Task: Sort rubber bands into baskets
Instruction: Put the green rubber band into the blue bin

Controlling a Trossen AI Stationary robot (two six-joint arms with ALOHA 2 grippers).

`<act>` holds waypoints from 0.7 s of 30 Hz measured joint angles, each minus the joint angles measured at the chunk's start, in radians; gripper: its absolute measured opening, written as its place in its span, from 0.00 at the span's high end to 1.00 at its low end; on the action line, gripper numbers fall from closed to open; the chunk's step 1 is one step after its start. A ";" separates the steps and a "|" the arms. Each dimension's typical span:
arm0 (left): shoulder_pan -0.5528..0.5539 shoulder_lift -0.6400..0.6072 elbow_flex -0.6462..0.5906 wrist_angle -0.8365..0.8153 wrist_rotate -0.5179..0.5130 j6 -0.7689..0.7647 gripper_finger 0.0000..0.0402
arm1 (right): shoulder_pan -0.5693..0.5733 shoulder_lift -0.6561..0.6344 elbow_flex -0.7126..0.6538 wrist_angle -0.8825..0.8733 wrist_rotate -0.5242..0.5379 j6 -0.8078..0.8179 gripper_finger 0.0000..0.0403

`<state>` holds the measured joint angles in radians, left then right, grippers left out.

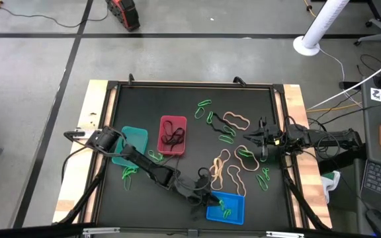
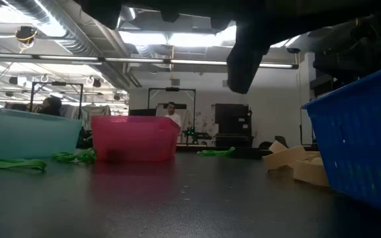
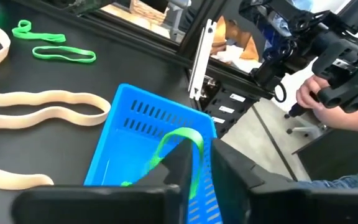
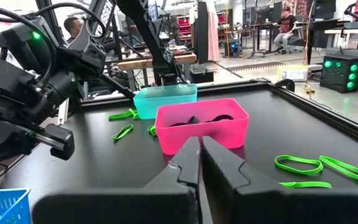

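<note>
Left wrist view: left gripper (image 3: 194, 171) pinches green band (image 3: 182, 138) above blue basket (image 3: 126, 121).

Even, bright overhead lighting. In the low view, ceiling strip lights (image 2: 177, 38) glare at top centre and reflect softly off the dark table (image 2: 177, 198); the blue basket (image 2: 362, 139) at right is blurred.

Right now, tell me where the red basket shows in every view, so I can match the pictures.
High view: red basket left of centre on the mat, black bands inside.
Low view: left of centre, standing on the table.
Left wrist view: not in it.
Right wrist view: at centre, beyond the right gripper.
Shared landmark: the teal basket beside it.
</note>
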<state>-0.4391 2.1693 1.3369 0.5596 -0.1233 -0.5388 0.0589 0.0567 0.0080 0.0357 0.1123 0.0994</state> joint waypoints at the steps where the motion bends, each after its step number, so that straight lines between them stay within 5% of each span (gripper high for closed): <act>1: 0.001 0.000 0.000 0.001 0.000 0.006 0.83 | 0.000 0.000 0.000 0.000 0.000 0.000 0.95; 9: 0.001 0.000 0.000 -0.001 0.002 0.021 0.67 | 0.000 0.000 0.000 0.000 0.000 0.000 0.95; 16: 0.006 -0.001 0.000 -0.017 0.014 0.028 0.65 | 0.000 0.000 0.000 0.000 0.000 0.000 0.95; 21: 0.010 -0.003 0.000 -0.182 0.027 0.110 0.65 | 0.000 0.000 0.000 0.000 0.000 0.000 0.95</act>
<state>-0.4293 2.1662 1.3373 0.3779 -0.0967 -0.4290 0.0588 0.0568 0.0080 0.0357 0.1123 0.0996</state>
